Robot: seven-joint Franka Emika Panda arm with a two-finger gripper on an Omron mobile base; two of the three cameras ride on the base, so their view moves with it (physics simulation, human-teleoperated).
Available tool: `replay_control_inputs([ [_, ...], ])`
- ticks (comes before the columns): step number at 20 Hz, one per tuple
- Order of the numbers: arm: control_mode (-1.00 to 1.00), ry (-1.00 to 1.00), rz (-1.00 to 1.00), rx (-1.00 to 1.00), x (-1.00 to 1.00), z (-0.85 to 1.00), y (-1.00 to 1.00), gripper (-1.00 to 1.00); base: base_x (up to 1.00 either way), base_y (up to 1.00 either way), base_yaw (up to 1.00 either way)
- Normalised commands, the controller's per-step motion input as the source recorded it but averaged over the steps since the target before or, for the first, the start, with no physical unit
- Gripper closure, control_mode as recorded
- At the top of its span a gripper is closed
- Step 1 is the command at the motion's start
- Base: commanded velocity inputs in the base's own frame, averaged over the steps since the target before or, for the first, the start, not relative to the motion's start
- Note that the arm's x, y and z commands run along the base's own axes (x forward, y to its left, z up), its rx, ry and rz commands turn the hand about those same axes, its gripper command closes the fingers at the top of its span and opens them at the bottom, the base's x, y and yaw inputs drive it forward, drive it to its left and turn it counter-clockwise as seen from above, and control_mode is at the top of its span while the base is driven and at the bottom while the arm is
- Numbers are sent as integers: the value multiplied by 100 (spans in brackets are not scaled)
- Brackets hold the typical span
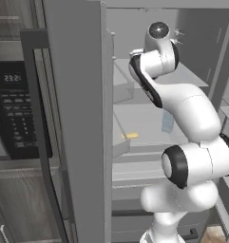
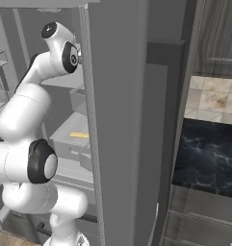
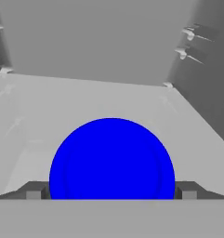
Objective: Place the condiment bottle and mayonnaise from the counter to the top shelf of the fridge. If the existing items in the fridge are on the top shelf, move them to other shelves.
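Reaching deep into the open fridge (image 1: 78, 118), the white arm bends up from the base and puts its hand over the top shelf (image 3: 108, 100), a flat pale grey board that runs back to the fridge's rear wall. In the hand view the mayonnaise (image 3: 112, 159) sits right below the camera, its wide bright blue lid seen from above as a big round disc held above that shelf. The gripper (image 3: 112, 193) stands spread wide, one dark fingertip (image 3: 35, 191) just left of the lid and the other just right of it, each close beside the lid's edge; the pads hold the jar between them. Small shelf pegs stick out of the right side wall, farther in.

On a lower shelf (image 1: 144, 124), in the left base view, a pale blue translucent pack (image 1: 167, 122) stands upright near the arm's forearm, and a small flat yellow piece (image 1: 130, 135) lies to its left, near the shelf's front edge. The right base view shows the same yellow piece (image 2: 79, 135) lying on that lower board.

To the left of the fridge a dark microwave (image 1: 14, 111) with a lit clock sits among wood-grain cabinets. To the right, past the fridge's long door, the black marble-patterned surface (image 2: 209, 156) lies over grey drawer fronts.
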Motion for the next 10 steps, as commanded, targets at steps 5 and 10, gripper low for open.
replay_control_inputs([
  [5, -100, 0, 0, 0, 93, -40, -13, 100, 0, 0, 0],
  [10, -100, -1, 0, 0, 49, -52, -16, -100, 0, 0, 0],
])
